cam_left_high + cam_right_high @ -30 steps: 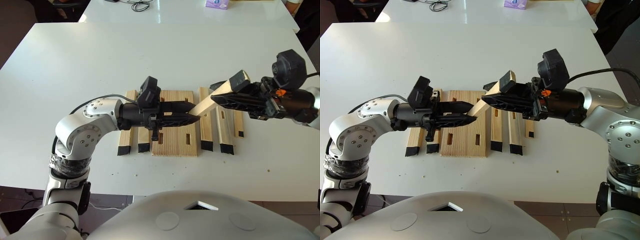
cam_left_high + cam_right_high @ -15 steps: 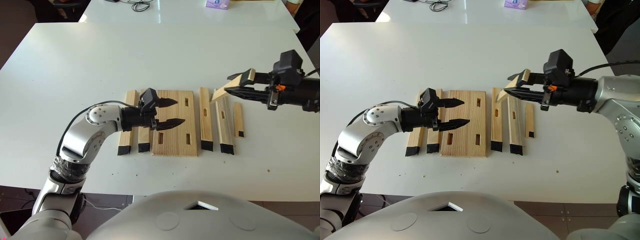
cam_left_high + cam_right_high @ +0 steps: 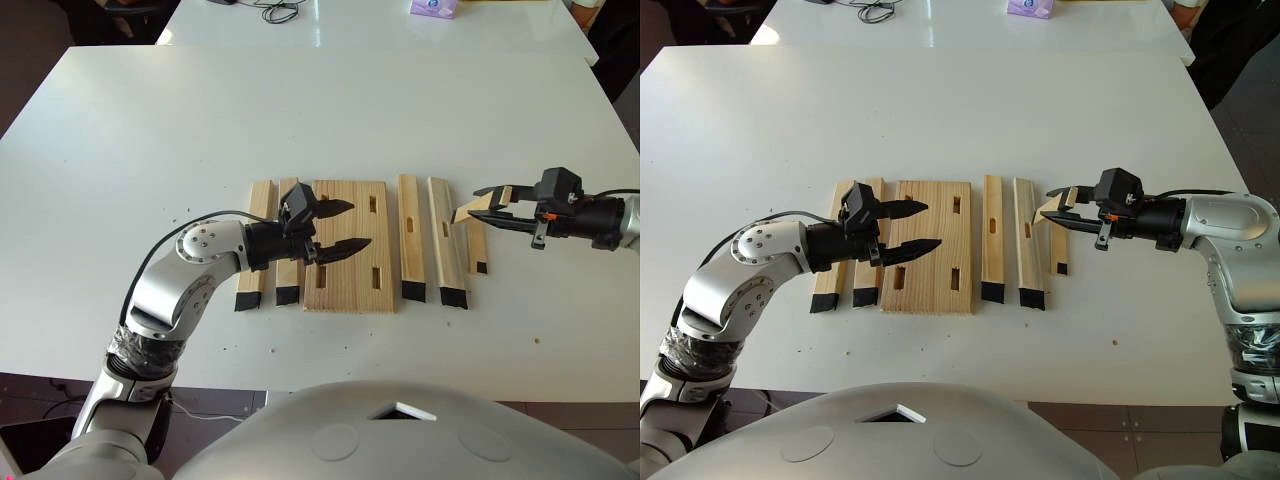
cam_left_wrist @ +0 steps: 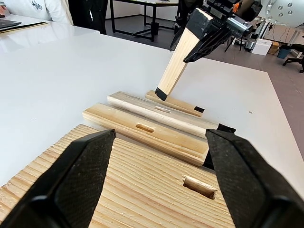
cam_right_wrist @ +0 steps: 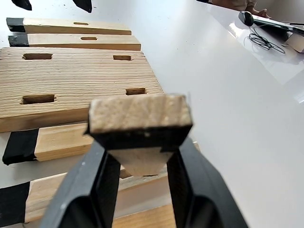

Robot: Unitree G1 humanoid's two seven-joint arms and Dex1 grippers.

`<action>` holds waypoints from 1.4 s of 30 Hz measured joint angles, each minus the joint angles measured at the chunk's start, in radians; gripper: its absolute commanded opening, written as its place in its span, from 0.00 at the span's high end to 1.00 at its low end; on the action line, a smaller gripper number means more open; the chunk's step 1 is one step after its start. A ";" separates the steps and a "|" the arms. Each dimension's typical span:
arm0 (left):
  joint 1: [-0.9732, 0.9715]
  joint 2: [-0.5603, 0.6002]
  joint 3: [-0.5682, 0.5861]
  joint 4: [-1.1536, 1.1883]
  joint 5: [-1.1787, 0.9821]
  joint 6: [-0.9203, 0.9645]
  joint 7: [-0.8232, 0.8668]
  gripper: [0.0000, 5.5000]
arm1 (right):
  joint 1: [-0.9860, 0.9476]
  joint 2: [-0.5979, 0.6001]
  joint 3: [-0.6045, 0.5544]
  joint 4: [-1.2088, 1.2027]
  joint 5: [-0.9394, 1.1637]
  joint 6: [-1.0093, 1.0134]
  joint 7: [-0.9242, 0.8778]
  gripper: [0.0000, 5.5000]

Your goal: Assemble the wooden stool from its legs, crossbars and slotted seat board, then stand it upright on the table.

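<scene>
White table (image 3: 150,130) w/ seat board (image 3: 350,285), left hand (image 3: 358,224) apart over it, right hand (image 3: 476,203) clamped on crossbar (image 4: 183,61)

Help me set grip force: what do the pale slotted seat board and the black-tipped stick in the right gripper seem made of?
Pale slotted seat board: likely bare softwood, grain visible. Black-tipped stick in right gripper: same raw wood; tip perhaps tape.

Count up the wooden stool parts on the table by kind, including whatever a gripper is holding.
Seat board: 1
Long legs lying flat: 4
Short bar lying flat: 1
Piece held in right gripper: 1
Total: 7
</scene>
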 measured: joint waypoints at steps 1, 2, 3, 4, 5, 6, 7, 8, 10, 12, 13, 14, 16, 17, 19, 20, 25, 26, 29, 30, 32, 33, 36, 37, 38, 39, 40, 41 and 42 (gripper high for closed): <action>0.001 0.000 0.000 -0.002 0.000 0.000 0.001 0.36 | 0.000 0.004 0.000 0.003 0.000 -0.003 0.000 0.76; 0.001 0.000 0.000 -0.004 0.000 0.001 0.002 0.36 | 0.001 0.008 0.000 0.005 -0.001 -0.005 0.001 0.76; 0.002 0.000 0.000 -0.007 0.000 0.004 0.005 0.36 | 0.002 0.014 0.000 0.007 -0.002 -0.009 0.002 0.76; 0.002 0.000 0.000 -0.009 0.000 0.005 0.008 0.36 | 0.005 0.019 0.000 0.007 -0.006 -0.014 0.004 0.76; 0.002 0.000 0.000 -0.011 0.000 0.006 0.009 0.36 | 0.011 0.024 0.000 0.007 -0.011 -0.018 0.006 0.76; 0.003 0.000 0.000 -0.014 0.000 0.007 0.010 0.36 | 0.017 0.027 0.000 0.007 -0.013 -0.018 0.007 0.76; 0.003 0.000 0.000 -0.017 -0.001 0.008 0.012 0.36 | 0.023 0.029 0.000 0.006 -0.019 -0.018 0.008 0.76; 0.003 0.000 0.000 -0.020 -0.001 0.009 0.012 0.36 | 0.027 0.030 0.000 0.005 -0.020 -0.018 0.010 0.76; 0.003 0.000 0.000 -0.025 -0.003 0.011 0.012 0.36 | 0.031 0.033 0.001 0.000 -0.020 -0.018 0.011 0.76; 0.002 0.000 0.000 -0.027 -0.005 0.014 0.012 0.36 | 0.033 0.036 0.001 -0.004 -0.021 -0.018 0.012 0.76; 0.002 0.000 0.000 -0.028 -0.007 0.018 0.013 0.36 | 0.034 0.038 0.002 -0.005 -0.022 -0.018 0.012 0.76; 0.002 -0.001 0.000 -0.029 -0.008 0.020 0.013 0.36 | 0.036 0.039 0.002 -0.005 -0.022 -0.018 0.012 0.76; 0.002 -0.001 0.000 -0.036 -0.011 0.025 0.013 0.36 | 0.044 0.047 0.003 -0.005 -0.025 -0.019 0.012 0.76; 0.002 -0.001 0.000 -0.038 -0.014 0.028 0.013 0.36 | 0.051 0.049 0.003 -0.009 -0.026 -0.019 0.011 0.76; 0.002 0.000 0.000 -0.039 -0.020 0.031 0.012 0.36 | 0.068 0.053 0.003 -0.026 -0.026 -0.021 0.009 0.76; 0.002 0.000 0.000 -0.040 -0.023 0.031 0.012 0.36 | 0.073 0.054 0.003 -0.032 -0.027 -0.023 0.009 0.76; 0.002 0.002 0.000 -0.040 -0.025 0.035 0.012 0.36 | 0.093 0.054 0.000 -0.047 -0.033 -0.041 0.009 0.76; 0.002 0.002 0.000 -0.041 -0.025 0.038 0.012 0.36 | 0.101 0.053 -0.002 -0.053 -0.032 -0.040 0.010 0.76; 0.002 0.003 0.000 -0.048 -0.029 0.046 0.012 0.36 | 0.120 0.045 -0.005 -0.077 -0.018 -0.024 0.021 0.76; 0.002 0.003 0.000 -0.051 -0.030 0.049 0.012 0.36 | 0.125 0.038 -0.006 -0.085 -0.009 -0.007 0.027 0.76; 0.002 0.004 0.000 -0.058 -0.031 0.051 0.012 0.36 | 0.135 0.027 -0.006 -0.091 0.008 0.032 0.045 0.76; 0.002 0.003 0.000 -0.060 -0.031 0.052 0.012 0.36 | 0.136 0.026 -0.006 -0.092 0.016 0.044 0.051 0.76; 0.002 0.003 -0.001 -0.071 -0.033 0.055 0.013 0.36 | 0.129 0.015 -0.005 -0.097 0.024 0.077 0.069 0.76; 0.003 0.003 -0.002 -0.074 -0.033 0.057 0.013 0.36 | 0.118 0.013 -0.002 -0.093 0.024 0.089 0.076 0.76; 0.003 0.003 -0.002 -0.077 -0.033 0.058 0.013 0.36 | 0.109 0.011 0.001 -0.087 0.024 0.095 0.083 0.76; 0.004 0.003 -0.003 -0.078 -0.033 0.060 0.013 0.36 | 0.099 0.011 0.006 -0.076 0.023 0.097 0.088 0.76; 0.005 0.003 -0.004 -0.079 -0.033 0.061 0.012 0.36 | 0.086 0.011 0.013 -0.063 0.021 0.097 0.091 0.76; 0.006 0.003 -0.005 -0.080 -0.033 0.064 0.012 0.36 | 0.068 0.012 0.025 -0.044 0.019 0.095 0.094 0.76; 0.007 0.003 -0.006 -0.080 -0.033 0.065 0.012 0.36 | 0.052 0.015 0.036 -0.029 0.015 0.091 0.096 0.76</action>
